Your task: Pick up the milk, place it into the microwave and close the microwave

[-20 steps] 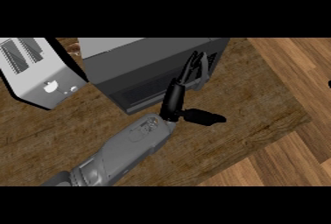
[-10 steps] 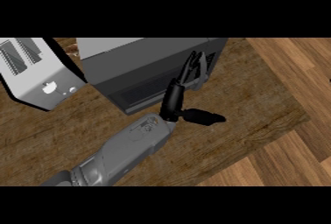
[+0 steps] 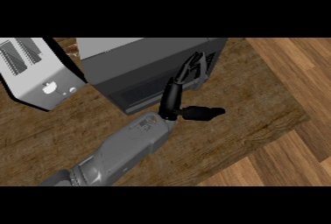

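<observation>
The dark grey microwave (image 3: 143,61) stands at the back of the wooden counter (image 3: 249,107), and its door looks shut. My left hand (image 3: 172,99) is open: its straight fingers (image 3: 191,71) lie against the right part of the microwave's front, and the thumb (image 3: 203,113) sticks out to the right. The grey forearm (image 3: 123,148) comes in from the lower left. No milk shows anywhere in the view. My right hand is out of sight.
A white toaster (image 3: 35,72) stands on the counter, left of the microwave. The counter's edge runs diagonally at the right, with wooden floor (image 3: 291,144) beyond it.
</observation>
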Action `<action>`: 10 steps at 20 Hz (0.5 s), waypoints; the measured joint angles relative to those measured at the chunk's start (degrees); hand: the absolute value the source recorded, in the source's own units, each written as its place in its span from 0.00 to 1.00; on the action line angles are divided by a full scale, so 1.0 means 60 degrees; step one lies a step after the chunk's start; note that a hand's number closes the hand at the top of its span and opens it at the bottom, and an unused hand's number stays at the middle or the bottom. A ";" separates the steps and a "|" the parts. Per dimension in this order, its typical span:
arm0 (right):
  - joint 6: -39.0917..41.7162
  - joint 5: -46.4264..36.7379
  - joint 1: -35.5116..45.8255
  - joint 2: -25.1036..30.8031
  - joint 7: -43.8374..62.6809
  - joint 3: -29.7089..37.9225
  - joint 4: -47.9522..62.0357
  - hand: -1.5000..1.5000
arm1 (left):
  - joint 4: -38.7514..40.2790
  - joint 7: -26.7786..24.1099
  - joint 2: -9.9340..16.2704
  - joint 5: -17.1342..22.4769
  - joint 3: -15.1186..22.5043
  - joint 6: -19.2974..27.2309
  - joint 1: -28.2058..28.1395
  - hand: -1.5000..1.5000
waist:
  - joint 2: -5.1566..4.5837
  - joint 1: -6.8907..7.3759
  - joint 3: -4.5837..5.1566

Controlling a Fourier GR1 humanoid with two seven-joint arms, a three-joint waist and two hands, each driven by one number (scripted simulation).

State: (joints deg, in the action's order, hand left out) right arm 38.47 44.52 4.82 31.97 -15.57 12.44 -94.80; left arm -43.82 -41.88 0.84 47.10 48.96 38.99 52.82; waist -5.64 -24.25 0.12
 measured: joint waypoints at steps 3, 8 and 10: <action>-0.0001 0.0102 0.0045 0.0067 0.0074 0.0007 -0.0011 0.00 | 0.0078 0.0023 0.0158 0.0054 0.0017 -0.0074 0.0073 0.00 | 0.0044 0.0048 -0.0025; -0.0037 0.0219 0.0040 0.0120 0.0167 0.0026 0.0006 0.00 | 0.0461 0.0207 0.0213 -0.0358 0.0503 0.0132 0.0375 0.00 | 0.0172 0.0229 -0.0112; -0.0049 0.0253 0.0026 0.0171 0.0203 0.0062 -0.0003 0.00 | 0.0573 0.0333 0.0144 -0.0404 0.0603 0.0206 0.0484 0.00 | 0.0201 0.0319 -0.0119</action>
State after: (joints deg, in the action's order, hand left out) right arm 38.18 46.04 4.98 33.00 -14.36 12.82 -94.82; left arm -40.38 -39.88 1.70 44.67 52.58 40.22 55.72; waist -4.43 -22.34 -0.59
